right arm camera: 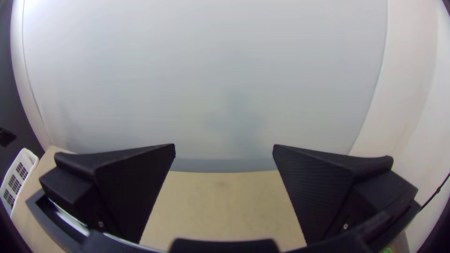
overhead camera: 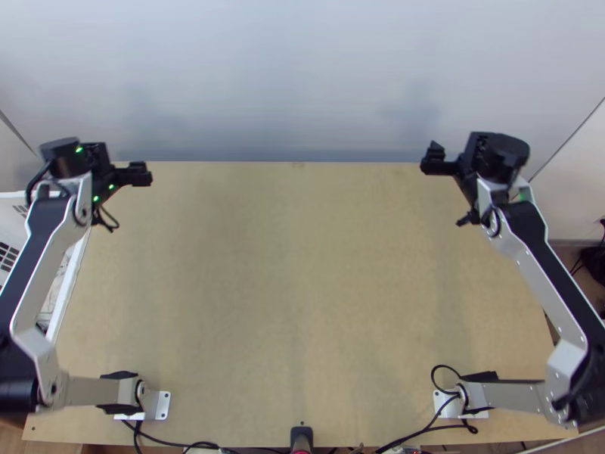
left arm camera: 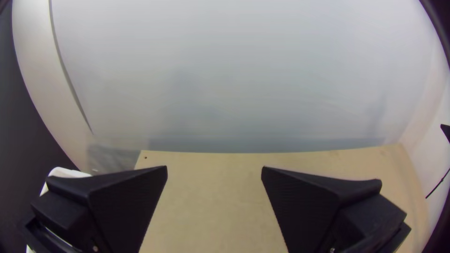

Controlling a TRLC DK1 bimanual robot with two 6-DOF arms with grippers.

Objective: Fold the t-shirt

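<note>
While both arms reached up the top view from their bases in its lower corners, the left gripper (overhead camera: pixel 141 174) hung in the upper left of the frame, near the far edge of the bare-topped wooden table (overhead camera: pixel 265 303). Its two flat black fingers (left arm camera: pixel 126 199) stood wide apart in the left wrist view, with a stretch of tabletop between them and nothing pinched.

The right gripper (overhead camera: pixel 434 160) hung in the upper right of the top view, also near the table's far edge and well apart from the other. In the right wrist view its fingers (right arm camera: pixel 311 187) were likewise spread, with pale wood and grey-white background in the gap.

At the left edge of the top view, a white basket (overhead camera: pixel 73 276) with slotted sides was beside the table, partly behind the left arm (overhead camera: pixel 45 261). Something pale was in it, though too little could be made out to tell whether it was the shirt. The slotted basket wall also appeared at the lower left of the right wrist view.

A smooth pale wall (overhead camera: pixel 287 76) filled the top of the frame beyond the table. Black cables (overhead camera: pixel 178 443) ran along the bottom, near a small black device (overhead camera: pixel 301 436) at bottom centre.
</note>
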